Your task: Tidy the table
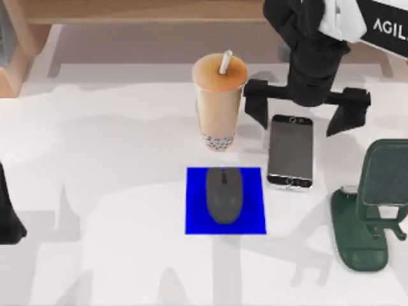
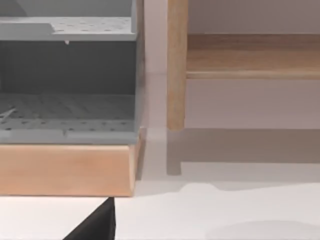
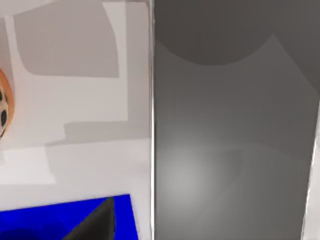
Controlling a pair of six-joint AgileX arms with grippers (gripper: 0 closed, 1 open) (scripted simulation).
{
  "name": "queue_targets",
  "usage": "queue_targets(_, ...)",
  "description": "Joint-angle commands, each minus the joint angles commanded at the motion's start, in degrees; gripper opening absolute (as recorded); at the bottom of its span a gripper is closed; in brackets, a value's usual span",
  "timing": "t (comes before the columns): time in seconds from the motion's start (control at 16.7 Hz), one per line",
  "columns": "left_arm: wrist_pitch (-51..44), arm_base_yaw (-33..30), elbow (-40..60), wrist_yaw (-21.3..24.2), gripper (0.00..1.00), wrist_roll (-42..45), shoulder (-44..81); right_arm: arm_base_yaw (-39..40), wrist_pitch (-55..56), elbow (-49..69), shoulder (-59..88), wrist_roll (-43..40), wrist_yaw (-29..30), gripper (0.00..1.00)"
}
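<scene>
White table spans the scene, wooden shelf along its far edge. Right gripper hovers fingers apart over the smartphone's far end. Bubble tea cup stands close; a sideways drift would probably tip it. Left arm parked at left edge.

My right arm reaches in from the far right corner of the table. Its wrist points down. The right gripper hangs near the far edge, a bit right of the middle, with its two black fingers spread wide apart and nothing between them. My left arm sits at the left edge of the table.
</scene>
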Motion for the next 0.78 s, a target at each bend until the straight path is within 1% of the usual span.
queue_targets(0.42, 0.0, 0.0, 0.0, 0.0, 1.0, 0.0, 0.0, -0.85, 0.77, -1.87, -1.02, -0.97, -0.07, 1.0)
queue_targets(0.66, 0.0, 0.0, 0.0, 0.0, 1.0, 0.0, 0.0, -3.42, 5.84, -5.9, -0.19, -3.31, -0.22, 1.0)
queue_targets(0.78, 0.0, 0.0, 0.0, 0.0, 1.0, 0.0, 0.0, -3.37, 9.03, -7.2, 1.9, -3.18, -0.15, 1.0)
